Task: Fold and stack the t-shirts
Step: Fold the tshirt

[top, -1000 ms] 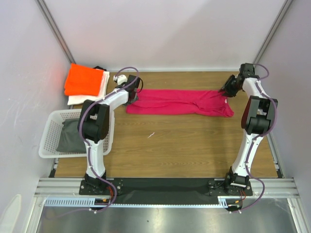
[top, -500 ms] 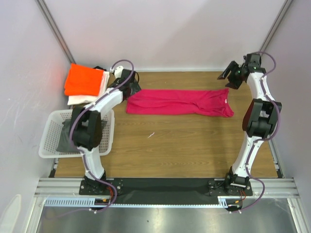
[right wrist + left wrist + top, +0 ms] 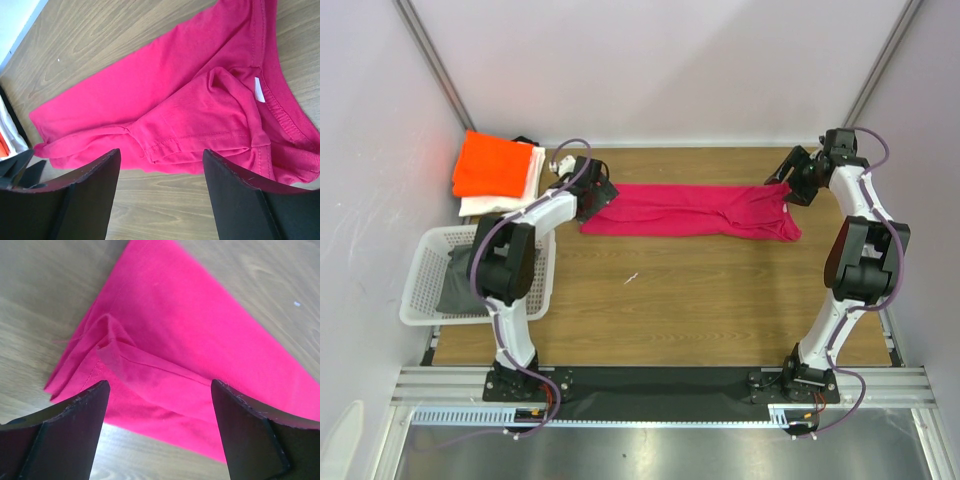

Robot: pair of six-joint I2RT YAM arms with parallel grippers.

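The magenta-pink t-shirt [image 3: 690, 210] lies folded into a long strip across the far half of the table. My left gripper [image 3: 601, 195] hovers open at the strip's left end, and the wrist view shows the hem corner [image 3: 200, 330] between and beyond its empty fingers [image 3: 159, 390]. At the collar end my right gripper [image 3: 788, 184] stands open too. Its wrist view shows the sleeve and neckline [image 3: 175, 95] just past the fingers [image 3: 161, 155], which hold nothing. The orange t-shirt [image 3: 495, 165] sits folded on the folded white t-shirt [image 3: 498, 203] in the far left corner.
A white lattice basket [image 3: 417, 275] stands at the left edge, with dark grey cloth [image 3: 470, 285] inside. Bare wood lies between the strip and the arm bases. Walls close in the left, right and back sides.
Both grippers have opened and let go of the magenta shirt's ends. They drew back from the cloth, then returned close to the two ends. The shirt has stayed in place.
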